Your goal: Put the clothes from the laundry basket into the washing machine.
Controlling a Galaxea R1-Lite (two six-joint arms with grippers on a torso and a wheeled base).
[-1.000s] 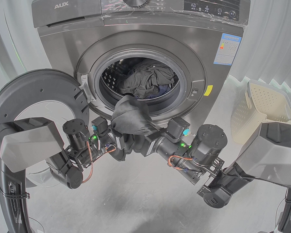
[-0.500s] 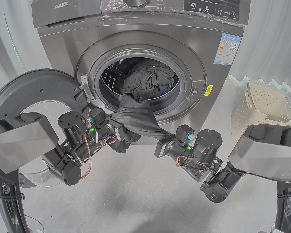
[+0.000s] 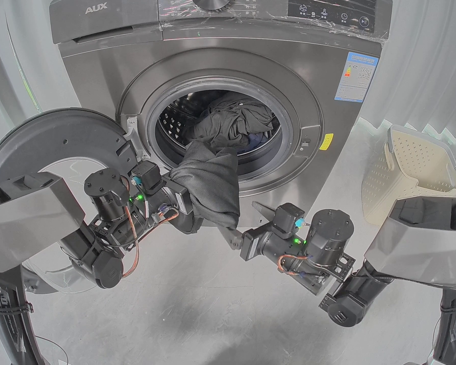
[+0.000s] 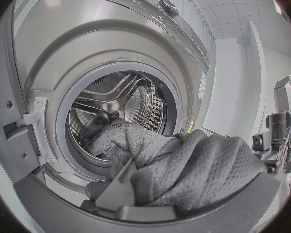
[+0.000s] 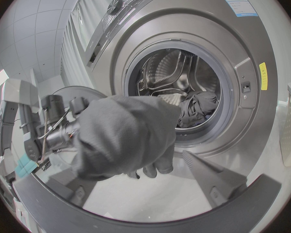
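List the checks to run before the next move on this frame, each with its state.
1. Open door: ok, swung wide.
2. Room in the drum: ok, the clothes lie low with space above them.
3. All of the garment inside: not ok, all of it hangs outside in front of the opening.
4. The right gripper off the garment: ok, open with nothing in it.
5. Hold of the left gripper on the garment: ok, its jaws are closed on the cloth.
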